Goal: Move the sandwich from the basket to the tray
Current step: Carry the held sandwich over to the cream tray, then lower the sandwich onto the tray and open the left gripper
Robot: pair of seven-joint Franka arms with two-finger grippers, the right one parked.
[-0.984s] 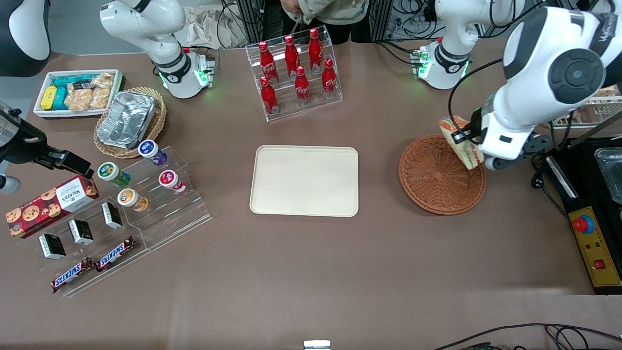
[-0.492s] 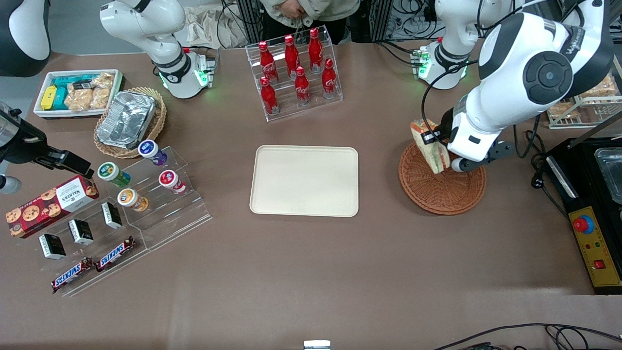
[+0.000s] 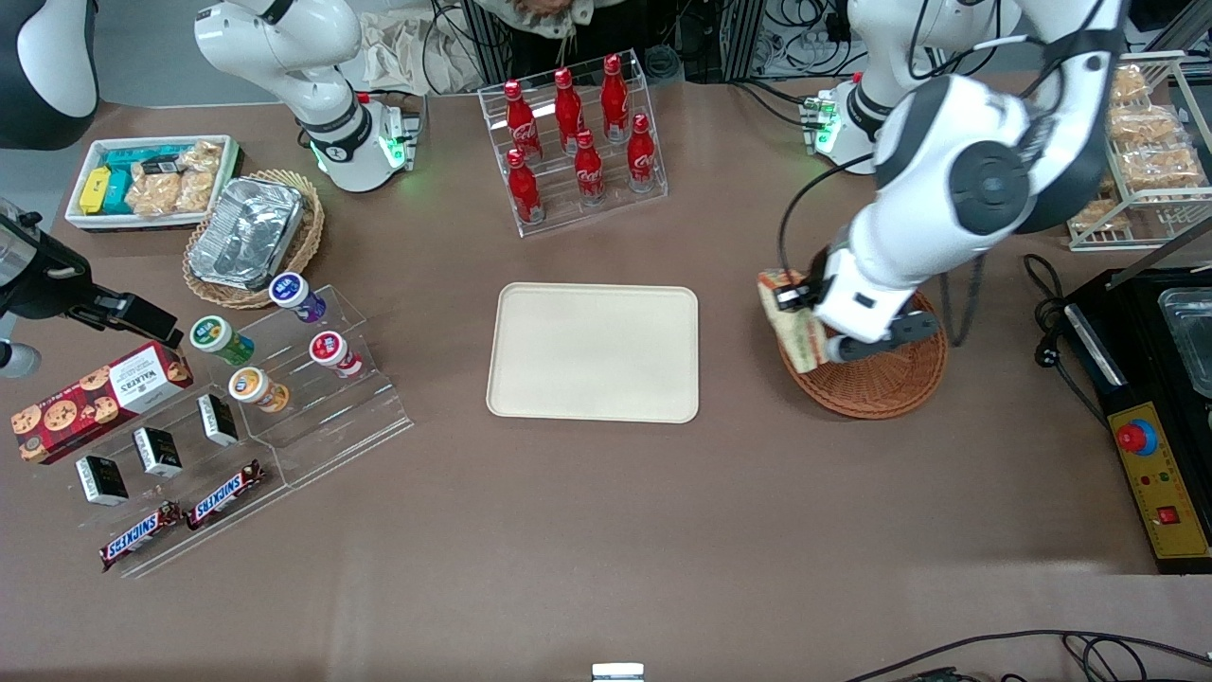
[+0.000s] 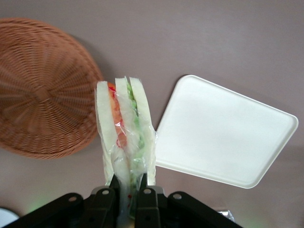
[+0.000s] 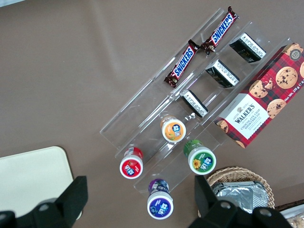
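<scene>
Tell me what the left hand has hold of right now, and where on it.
The left hand grips the plastic-wrapped triangular sandwich wedge at one end, fingers pinching across its bread faces; it hangs above the reddish-brown wicker basket's rim.

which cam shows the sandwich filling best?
Left wrist view: the sandwich faces the camera edge-on, red and green layers clear, with the pincer shut on it. In the front view the sandwich is small and partly covered by the arm, above the basket rim. The right wrist view misses it.
</scene>
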